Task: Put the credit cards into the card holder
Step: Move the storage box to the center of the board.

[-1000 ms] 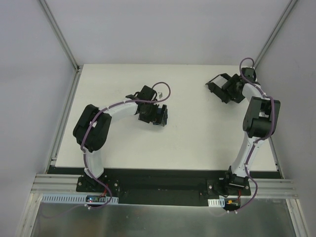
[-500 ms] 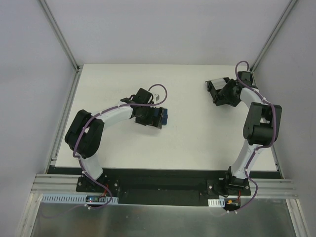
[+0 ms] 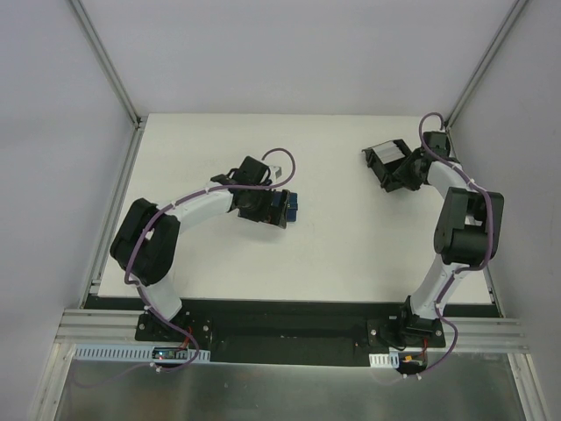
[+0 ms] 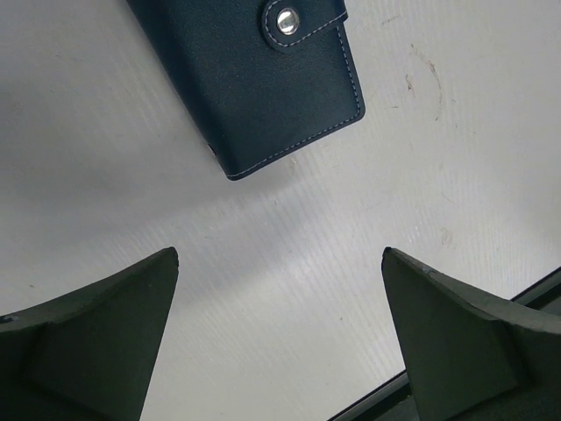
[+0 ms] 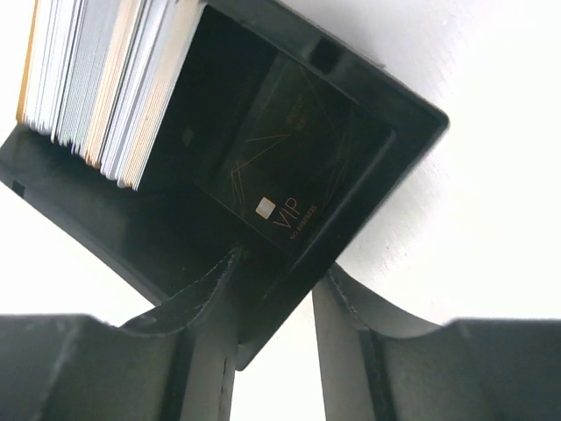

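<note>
Blue card holder [image 4: 263, 79] diagonal (snap [image 4: 287, 21] upward)

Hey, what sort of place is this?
Probably a robotics test cell: a white table, plain panels on aluminium framing around it, left arm and right arm bolted at its near edge.

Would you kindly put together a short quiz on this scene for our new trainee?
1. True or false: the wallet is snapped shut.
2. The stack of cards stands in: A) the black box, B) the wallet, C) neither.
3. Which gripper hangs wide open near the wallet?
Key: 1 true; 2 A; 3 the left gripper.
</note>
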{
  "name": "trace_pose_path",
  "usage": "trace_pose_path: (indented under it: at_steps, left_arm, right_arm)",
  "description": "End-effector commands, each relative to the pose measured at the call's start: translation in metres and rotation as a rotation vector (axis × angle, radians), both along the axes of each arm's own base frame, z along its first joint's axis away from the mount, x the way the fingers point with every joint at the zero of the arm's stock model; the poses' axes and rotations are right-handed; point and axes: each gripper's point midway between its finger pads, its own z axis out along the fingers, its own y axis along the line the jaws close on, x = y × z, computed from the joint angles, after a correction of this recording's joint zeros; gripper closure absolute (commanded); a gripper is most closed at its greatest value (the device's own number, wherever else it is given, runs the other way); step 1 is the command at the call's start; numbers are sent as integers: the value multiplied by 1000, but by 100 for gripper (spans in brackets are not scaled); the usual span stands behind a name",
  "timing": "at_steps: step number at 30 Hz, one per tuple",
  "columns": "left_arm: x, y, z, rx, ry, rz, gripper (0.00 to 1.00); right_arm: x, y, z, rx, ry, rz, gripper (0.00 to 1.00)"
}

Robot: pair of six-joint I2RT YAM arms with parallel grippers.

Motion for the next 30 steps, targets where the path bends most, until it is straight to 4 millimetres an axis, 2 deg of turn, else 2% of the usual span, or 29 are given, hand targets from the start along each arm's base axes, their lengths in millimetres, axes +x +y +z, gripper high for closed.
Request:
trace_pose_path:
  at_steps: [1,6,9,15,25,27,30]
  left_arm:
    - [-2,5,12,9,-54,-18,1]
    - [-3,9,13,24,-63,-14,1]
    - [-5,11,14,28,-65,-15,1]
    - [-11,20,17,47,-76,0,1]
    - [-32,42,18,62,-88,55,1]
    - [-33,46,21,67,-105,69,1]
    - [-35,51,25,72,-125,82,1]
  right_arm:
    - [-8,10,24,1,-48,69,68]
    - [-17,18,26,11,-37,126,72]
    - [-21,27,29,35,-41,168,79]
    - [-31,55,28,85,-12,299,79]
    - [-47,91,26,108,-6,470,81]
    - [-49,93,26,112,2,500,82]
    - [-53,112,29,112,5,581,86]
